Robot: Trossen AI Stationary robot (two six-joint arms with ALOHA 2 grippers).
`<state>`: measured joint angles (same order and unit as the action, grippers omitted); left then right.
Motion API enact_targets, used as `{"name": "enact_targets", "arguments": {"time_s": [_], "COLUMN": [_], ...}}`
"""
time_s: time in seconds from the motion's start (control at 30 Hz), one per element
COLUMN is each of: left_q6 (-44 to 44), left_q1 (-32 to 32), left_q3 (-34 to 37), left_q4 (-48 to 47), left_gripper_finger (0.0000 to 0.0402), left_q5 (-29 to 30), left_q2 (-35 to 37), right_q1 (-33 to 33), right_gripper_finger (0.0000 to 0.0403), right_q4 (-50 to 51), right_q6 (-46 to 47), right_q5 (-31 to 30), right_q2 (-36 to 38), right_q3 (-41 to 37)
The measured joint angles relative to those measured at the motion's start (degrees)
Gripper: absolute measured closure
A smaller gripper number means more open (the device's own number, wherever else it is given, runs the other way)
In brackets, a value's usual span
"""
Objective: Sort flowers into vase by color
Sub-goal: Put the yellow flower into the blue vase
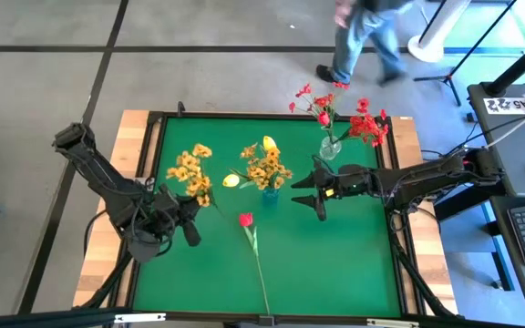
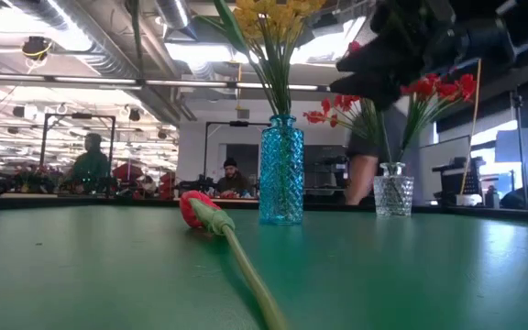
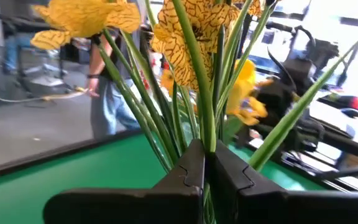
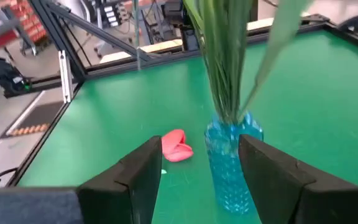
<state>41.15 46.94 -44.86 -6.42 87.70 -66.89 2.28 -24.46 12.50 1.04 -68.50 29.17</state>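
Between the left tool (image 3: 209, 177) fingers, yellow-orange blossom cluster (image 1: 192, 173) stems clamped, right tool (image 1: 306, 193) open beside blue vase (image 1: 269, 194)

I see yellow flowers (image 1: 264, 166) upright in the blue vase (image 1: 270, 194) and red flowers (image 1: 335, 111) in the clear vase (image 1: 330, 148). One red tulip (image 1: 246, 220) lies flat mid-table; a yellow bunch (image 1: 192, 173) is held aloft.

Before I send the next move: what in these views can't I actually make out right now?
- Red tulip stem end: low view, cut off by the bottom edge.
- Blue vase right side: right wrist view, partly hidden behind the right gripper finger.
- Yellow blossom spray stem below the shut left gripper: left wrist view, hidden by the fingers.
- Clear vase mouth: low view, masked by stems.
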Motion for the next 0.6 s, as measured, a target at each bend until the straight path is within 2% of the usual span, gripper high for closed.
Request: {"name": "enact_targets", "arguments": {"time_s": [0.1, 0.23, 0.33, 0.43, 0.6], "left_q6": [-0.84, -1.30, -4.45, -12.70, -31.96], "left_q1": [-1.82, -4.86, -7.20, -9.28, -12.53], "left_q3": [0.00, 0.00, 0.00, 0.00, 0.00], "left_q4": [0.16, 1.41, 4.59, 11.79, 27.29], "left_gripper_finger": [0.0401, 0.0401, 0.0401, 0.0401, 0.0401], "left_q5": [0.30, 0.20, -2.46, -7.79, -23.02], "left_q2": [-0.02, -0.32, -0.33, -0.33, -0.33], "right_q1": [0.00, 0.00, 0.00, 0.00, -0.07], "right_gripper_finger": [0.0191, 0.0191, 0.0191, 0.0191, 0.0191], "right_q4": [-5.53, -6.21, -8.38, -11.95, -17.63], "right_q6": [1.26, 1.28, 1.44, 1.49, 2.24], "right_q5": [-0.22, -2.47, -2.56, -2.03, -0.43], "right_q2": [-1.15, -3.69, -6.58, -9.82, -14.53], "right_q3": [-3.13, -3.94, -4.01, -4.00, -3.97]}}
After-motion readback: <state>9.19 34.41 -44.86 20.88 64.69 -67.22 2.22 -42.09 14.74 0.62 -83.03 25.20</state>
